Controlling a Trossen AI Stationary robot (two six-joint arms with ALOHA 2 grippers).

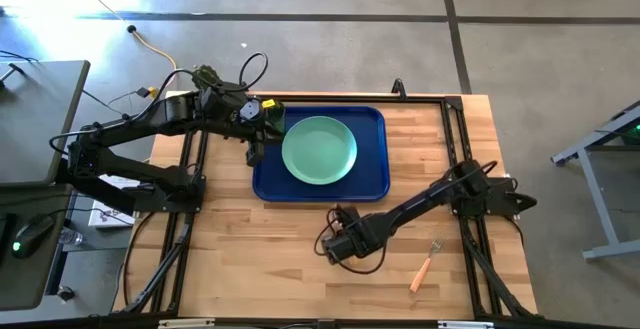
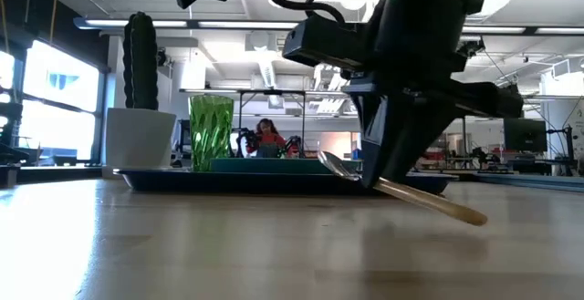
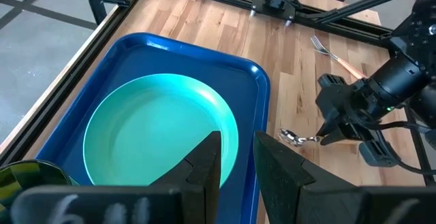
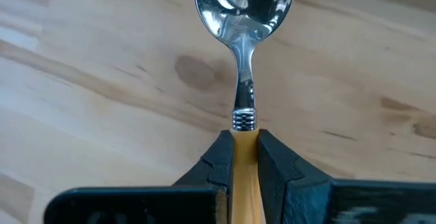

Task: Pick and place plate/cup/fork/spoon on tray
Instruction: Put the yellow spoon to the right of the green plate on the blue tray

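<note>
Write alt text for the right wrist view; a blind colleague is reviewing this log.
The right claw is shut on the tan-orange handle of the spoon, just behind the ribbed metal collar. The spoon's shiny silver bowl points away from the camera above the light wooden table.

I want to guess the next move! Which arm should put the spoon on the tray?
Right. Its hand already pinches the spoon near the tray. The left hand hovers open over the tray.

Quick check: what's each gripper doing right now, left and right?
Left gripper: open, empty, over the tray near the cup.
Right gripper: closed on the spoon by its handle.
</note>
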